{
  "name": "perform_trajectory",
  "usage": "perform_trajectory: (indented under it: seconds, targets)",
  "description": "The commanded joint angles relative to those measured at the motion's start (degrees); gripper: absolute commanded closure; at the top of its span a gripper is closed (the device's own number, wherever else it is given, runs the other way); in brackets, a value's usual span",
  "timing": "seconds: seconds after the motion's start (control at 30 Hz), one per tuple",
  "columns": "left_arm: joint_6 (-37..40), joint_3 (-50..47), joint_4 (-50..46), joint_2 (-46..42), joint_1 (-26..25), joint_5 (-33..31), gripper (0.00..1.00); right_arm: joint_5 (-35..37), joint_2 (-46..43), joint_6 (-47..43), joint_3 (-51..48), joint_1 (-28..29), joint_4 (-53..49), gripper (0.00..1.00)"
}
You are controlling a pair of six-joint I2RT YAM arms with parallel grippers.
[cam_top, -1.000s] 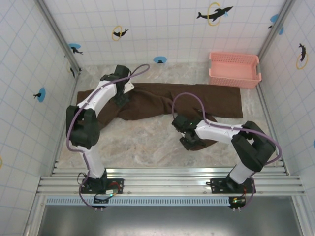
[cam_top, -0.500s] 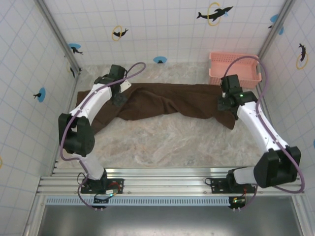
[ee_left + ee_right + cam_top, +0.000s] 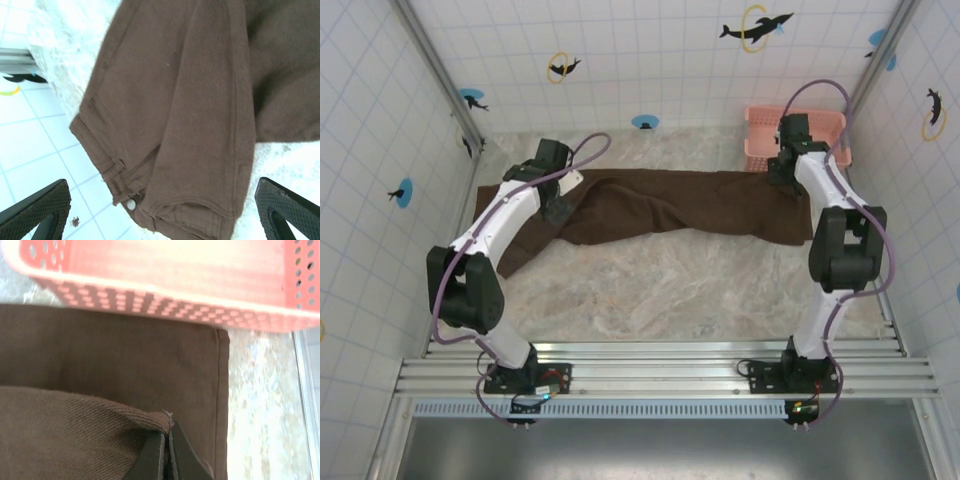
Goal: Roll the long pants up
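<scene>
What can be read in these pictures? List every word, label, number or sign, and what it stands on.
No words, numbers or brand marks can be read anywhere.
On the dark brown cloth long pants: no label shows; the small pale button is too blurred to show any lettering.
On the pink perforated plastic basket: no print.
On the white tiled walls: only black dolphin-and-ring picture decals, no lettering.

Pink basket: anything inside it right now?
The pink basket has a bare floor where visible. The right arm covers its middle from above, and the wrist view cuts off the rest.
</scene>
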Motion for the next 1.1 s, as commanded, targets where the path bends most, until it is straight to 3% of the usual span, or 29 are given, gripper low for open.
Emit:
perform_trajectory:
  seconds: [0.0,0.03,0.13,0.23,0.3,0.5,0.83,0.97,1.07]
  targets:
    - [-2.52,-3.63,-1.92,-3.14,0.45,-2.36,0.03,0.16,6.38,-2.84,7.74,-1.45,0.84,1.0]
    - [-3.28,-4.25,-2.51,-3.62,0.41,-3.22,0.03,0.38,8.77,-3.19,10.81,-1.72,-0.35,0.97]
    - [-4.9,-6.1,-3.46,-4.67,0.47,-7.67,0.03,0.5,14.38,-3.32,18.18,-2.34,-3.19,0.66]
    - [-4.87,-9.64,-1.7,-6.53,0.49,-12.05,0.03,-0.97,14.52,-2.15,19.12,-2.79,-1.73,0.52]
    - [-4.46,-12.37,-0.15,-8.58,0.39,-11.29,0.03,-1.29,13.35,-1.39,18.82,-2.98,-1.4,0.51]
    - [-8.54,-16.27,-3.05,-7.76,0.41,-11.35,0.22,-3.99,10.08,-0.05,17.93,-3.99,-2.24,0.5]
    - [-14.68,-18.04,-5.81,2.19,0.36,-9.13,0.24,-6.16,4.74,-1.02,13.92,-4.03,-1.53,0.51]
    - [-14.44,-18.24,-4.2,5.11,0.35,-9.92,0.41,-6.98,3.21,-1.48,11.35,-4.03,-0.25,0.51]
    - [-14.43,-18.14,-2.5,8.92,0.7,-14.59,0.6,-8.4,1.22,-1.31,8.07,-3.99,1.79,0.52]
